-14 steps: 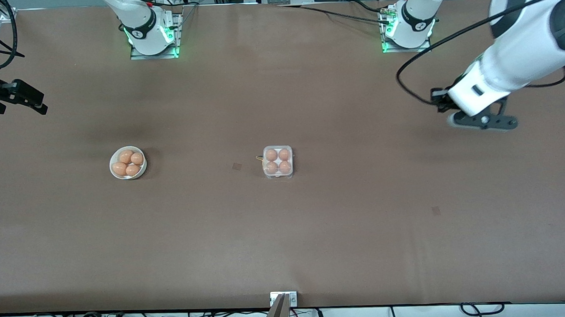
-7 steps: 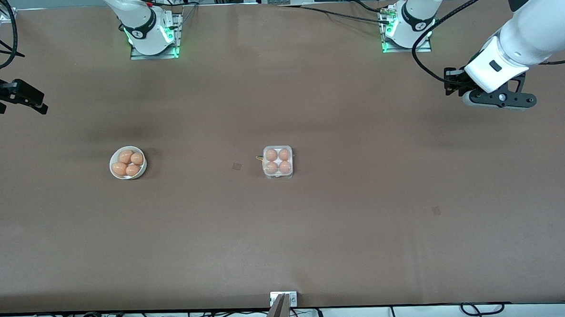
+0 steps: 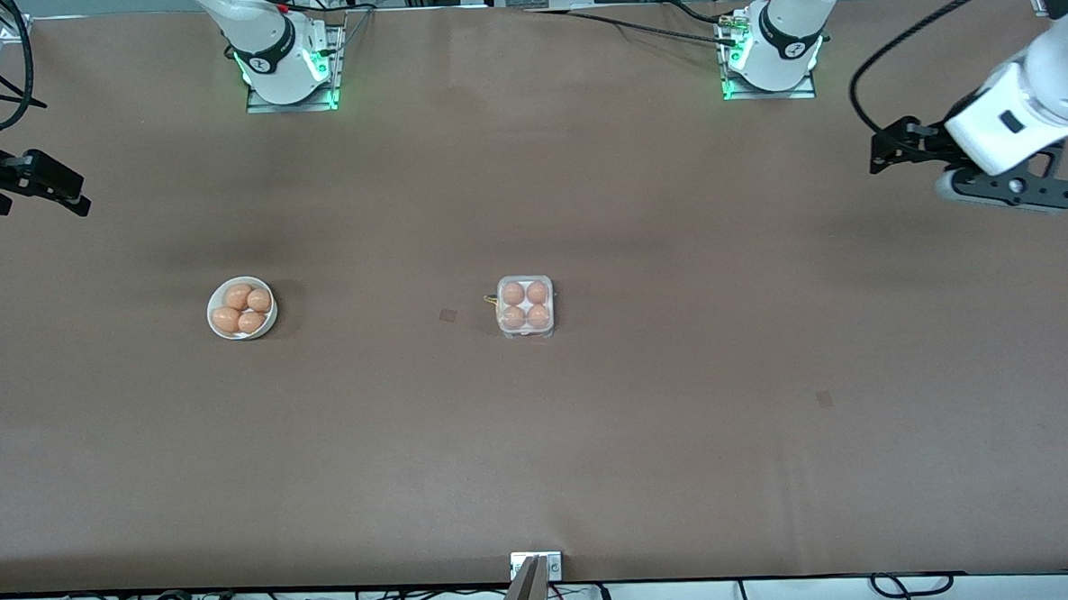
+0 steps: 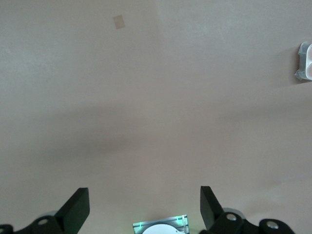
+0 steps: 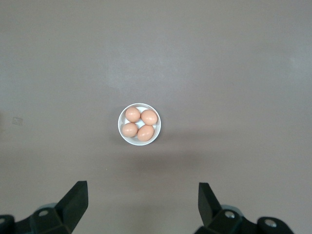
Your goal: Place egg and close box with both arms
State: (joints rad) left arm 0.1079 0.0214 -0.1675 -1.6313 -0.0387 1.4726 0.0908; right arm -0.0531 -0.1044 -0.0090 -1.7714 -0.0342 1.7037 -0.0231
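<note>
- Since a sec ago: left arm [image 3: 1030, 102] has swung up and out toward its own end of the table; its claw went from shut to spread. Box and bowl unmoved.
- Surface: wide brown table [image 3: 684, 438], two small darker patches on it; arm bases w/ green lights along the robots' edge, cables and gear past both long edges.
- Box [image 3: 525, 306]: mid-table, clear lid down, four tan eggs [image 3: 513, 293] inside, one per cell.
- White bowl [image 3: 241, 307]: toward the right arm's end, four more eggs [image 5: 137, 124] in it, well apart from the box.
- Left gripper [image 4: 145, 208]: jaws wide, empty, up over bare table near the left arm's end; box edge just shows in its wrist view.
- Right gripper [image 5: 142, 202]: jaws wide, empty, waiting high over the table near the bowl.
</note>
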